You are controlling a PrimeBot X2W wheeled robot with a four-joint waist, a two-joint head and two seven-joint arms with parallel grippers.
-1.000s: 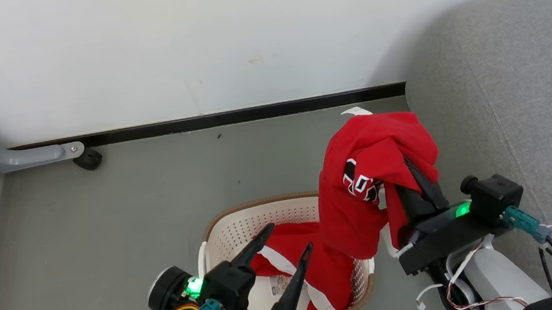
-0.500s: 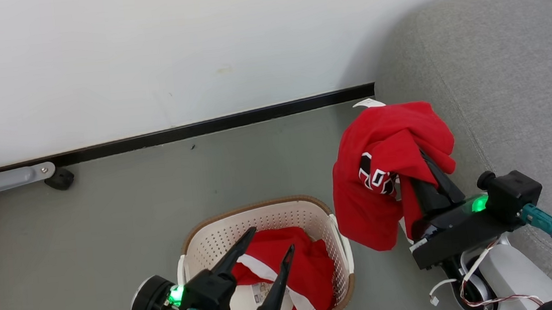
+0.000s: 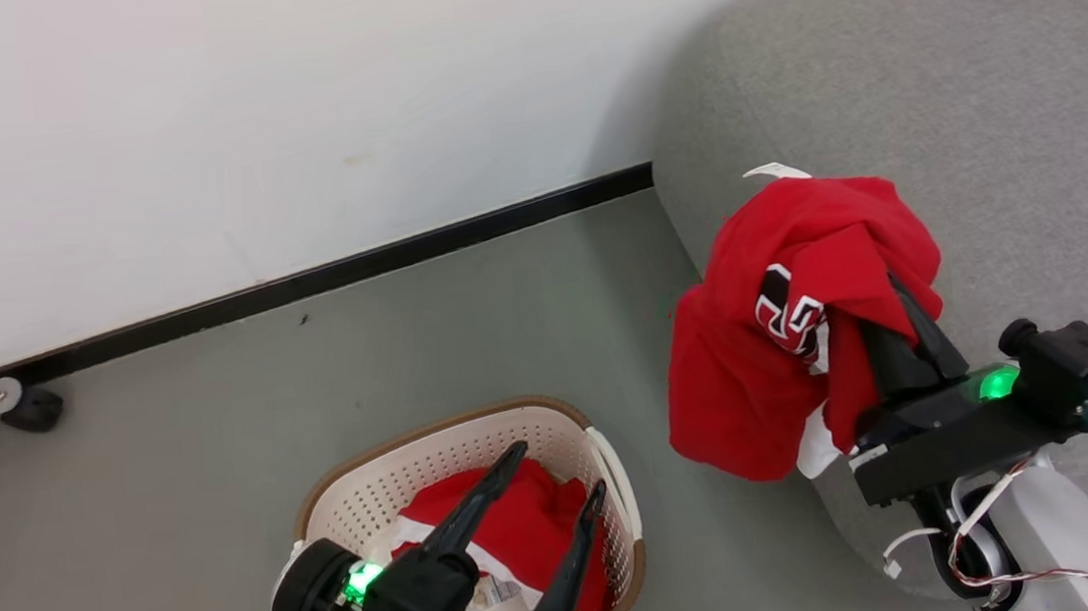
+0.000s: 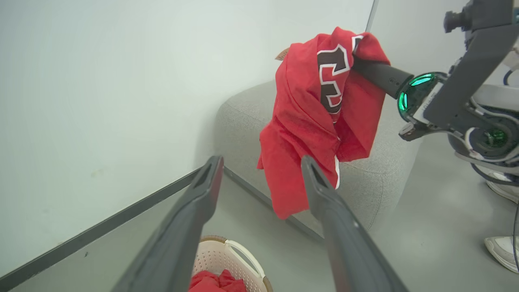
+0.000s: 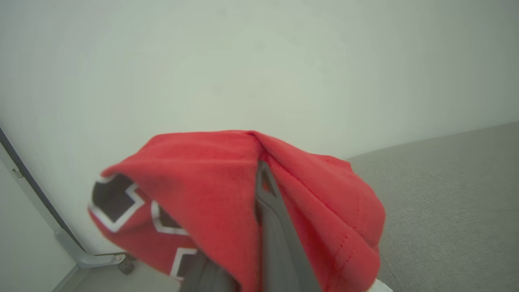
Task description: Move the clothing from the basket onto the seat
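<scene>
Swung clear of the basket [image 3: 476,425], the jersey [image 3: 756,366] now hangs from the right gripper [image 3: 899,314], clamped shut on it, at the seat's [image 3: 980,110] near edge, mostly over floor [image 3: 506,319]. Released here it could slide off, or snag on the fingers [image 3: 921,341] it drapes. The left gripper [image 3: 558,466] hovers wide open above the second garment [image 3: 525,534] in the basket.
</scene>
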